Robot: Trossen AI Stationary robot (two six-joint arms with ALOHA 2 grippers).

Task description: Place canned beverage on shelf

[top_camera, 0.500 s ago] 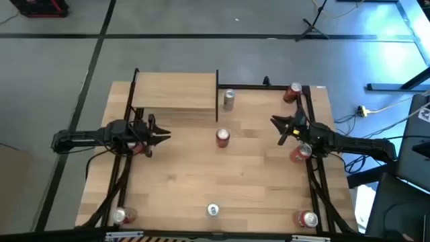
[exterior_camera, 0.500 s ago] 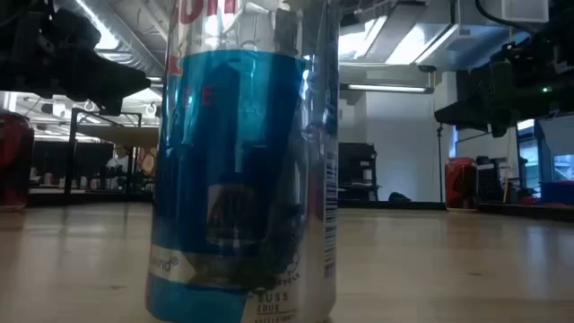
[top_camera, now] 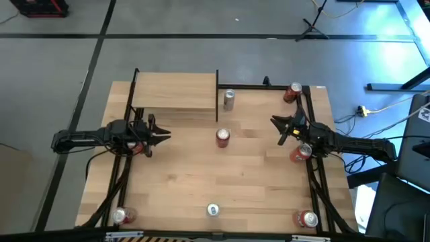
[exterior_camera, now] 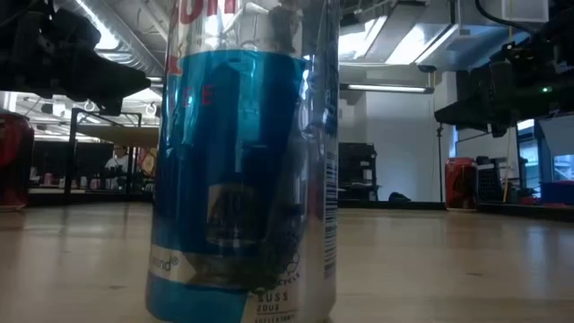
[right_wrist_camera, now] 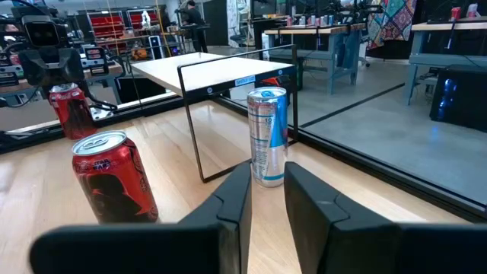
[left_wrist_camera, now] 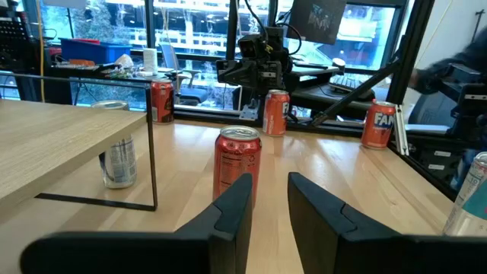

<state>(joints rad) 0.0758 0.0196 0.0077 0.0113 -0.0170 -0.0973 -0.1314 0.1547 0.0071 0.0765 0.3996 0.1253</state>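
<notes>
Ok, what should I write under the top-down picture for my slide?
Two robot arms wait at a wooden table dotted with drink cans, a red can in the middle beside the small shelf.

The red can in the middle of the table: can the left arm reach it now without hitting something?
Probably yes. The left gripper is open and points at the red can across bare tabletop. The shelf stands off to one side of that line, and the silver can is beyond it.

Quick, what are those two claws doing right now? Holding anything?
Left gripper: open, holding nothing, pointed at the red can mid-table.
Right gripper: open, holding nothing, pointed at the silver and blue can beside the shelf.
</notes>
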